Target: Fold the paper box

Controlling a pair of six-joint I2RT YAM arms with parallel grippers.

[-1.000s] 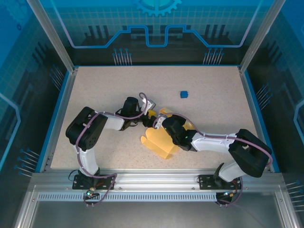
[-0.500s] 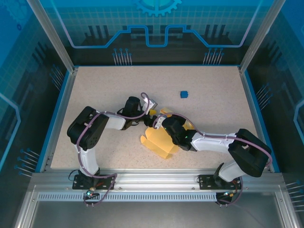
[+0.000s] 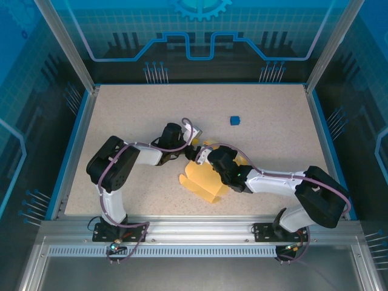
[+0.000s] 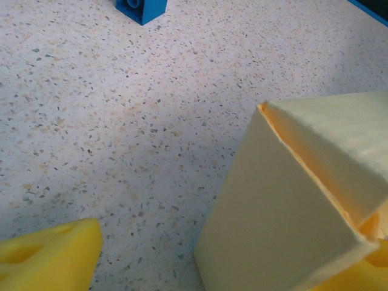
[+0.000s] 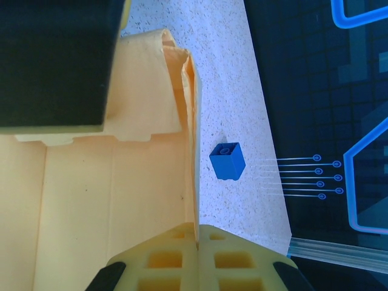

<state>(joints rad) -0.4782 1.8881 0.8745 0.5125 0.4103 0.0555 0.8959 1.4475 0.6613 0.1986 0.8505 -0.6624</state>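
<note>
1. One speckled beige surface (image 3: 133, 115), edged in blue, lies inside an enclosure of blue-lit walls and a metal frame.
2. Two white-and-black arms are bolted at the near edge. The left arm (image 3: 115, 170) and the right arm (image 3: 315, 197) both bend inward and meet near the middle of the surface.
3. One box (image 3: 203, 182) of pale yellow card lies partly folded near the middle of the surface, under the spot where the arms meet.
   - From above, a flat panel with rounded flaps points toward the near edge.
   - In the left wrist view the box (image 4: 285, 206) shows one upright folded corner, its top seam gaping a little.
   - In the right wrist view the box (image 5: 79, 200) shows a flat creased panel with one wall standing along its right edge.
4. The two left fingers (image 3: 193, 144) are at the far-left side of the box. In the wrist view one yellow finger of the left fingers (image 4: 48, 257) has bare surface between it and the card. The pair is spread wide and holds nothing.
5. The two right fingers (image 3: 202, 154) sit just beside the left pair. In the wrist view the right fingers (image 5: 176, 260) are pressed together, with the box's upright wall pinched in the seam between them.
6. One blue cube (image 3: 235, 120) stands alone, farther back and to the right of the box. In the left wrist view the cube (image 4: 141, 7) is at the top edge. In the right wrist view the cube (image 5: 227, 161) is near the upright wall but not touching it.
</note>
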